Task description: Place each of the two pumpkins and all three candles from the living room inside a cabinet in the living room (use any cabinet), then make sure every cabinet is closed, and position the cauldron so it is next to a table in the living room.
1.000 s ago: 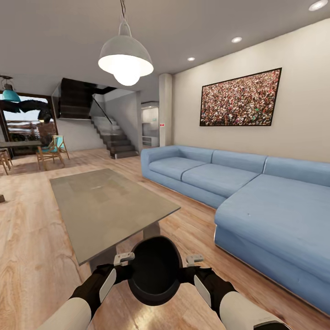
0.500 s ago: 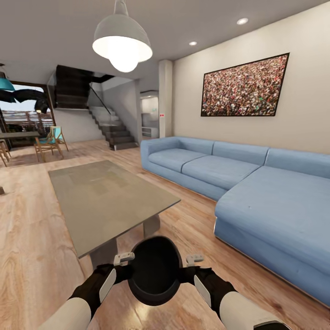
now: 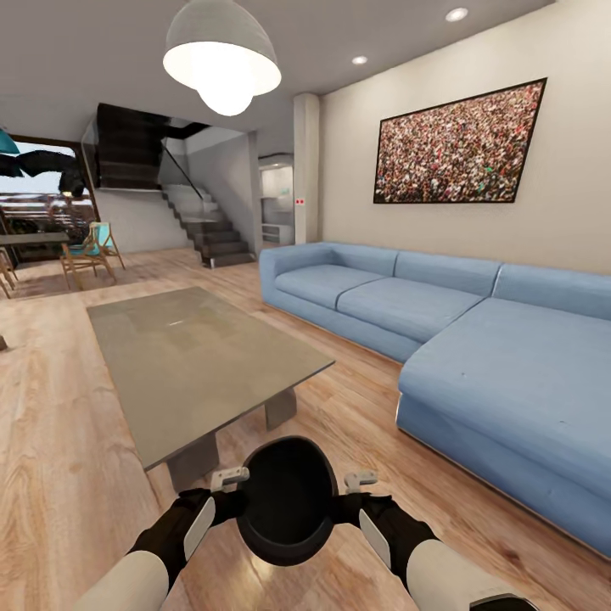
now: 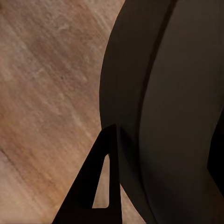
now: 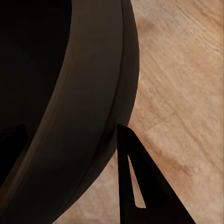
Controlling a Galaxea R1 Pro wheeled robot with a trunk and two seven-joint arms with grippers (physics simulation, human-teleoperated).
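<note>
— Cauldron [image 3: 286, 501] first: where is it now?

— Held off the floor [image 3: 59, 475] between both arms, straight in front of the robot. The left end effector [image 3: 227, 480] is clamped on the rim on its side, the right end effector [image 3: 360, 482] on the opposite rim. In each wrist view one finger [image 4: 95, 184] lies outside the black wall and the other reaches inside, so both are closed on the cauldron, not spread free.

— And the worktop it has to end up beside?

— A low grey worktop [image 3: 195, 356] stands just ahead and slightly to the left, its near corner close to the pot. A blue sofa [image 3: 475, 348] runs along the right.

— So how much is done?

— I'd judge the cauldron step is near its end: the pot is close to the worktop but not yet on the floor, so it needs setting down and letting go.

— What about the pumpkins, candles and cabinet?

— I can't tell from here. Whether they are stored and every drawer shut cannot be judged from these pictures.

— Anything to watch?

— The pot is wide and gripped only at its rim; lowering it evenly with both arms looks wise.
</note>
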